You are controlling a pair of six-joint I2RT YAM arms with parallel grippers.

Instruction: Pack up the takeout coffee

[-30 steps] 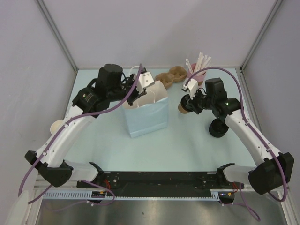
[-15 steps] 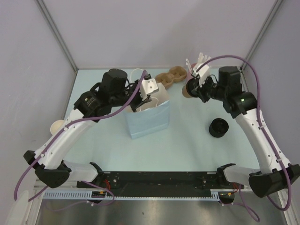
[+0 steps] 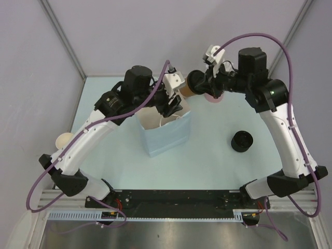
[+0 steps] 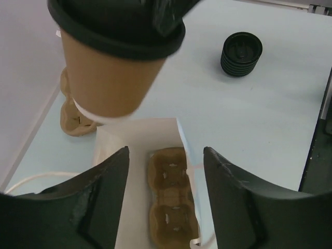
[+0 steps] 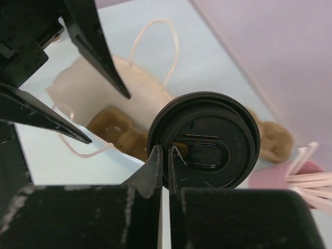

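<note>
Takeout coffee [image 3: 188, 88] now nearer the bag [image 3: 167, 136]

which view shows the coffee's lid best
Right wrist: the black lid faces the camera, its slot plain. Left wrist shows only its rim side-on; top external, a small dark disc.

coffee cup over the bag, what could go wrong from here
The right gripper pinches the tilted coffee cup at the edge of its black lid; the lid could pop off.
The left gripper is open, so nothing holds the paper bag mouth; the cup could snag its rim.
It might miss the cup carrier inside and tip over.
</note>
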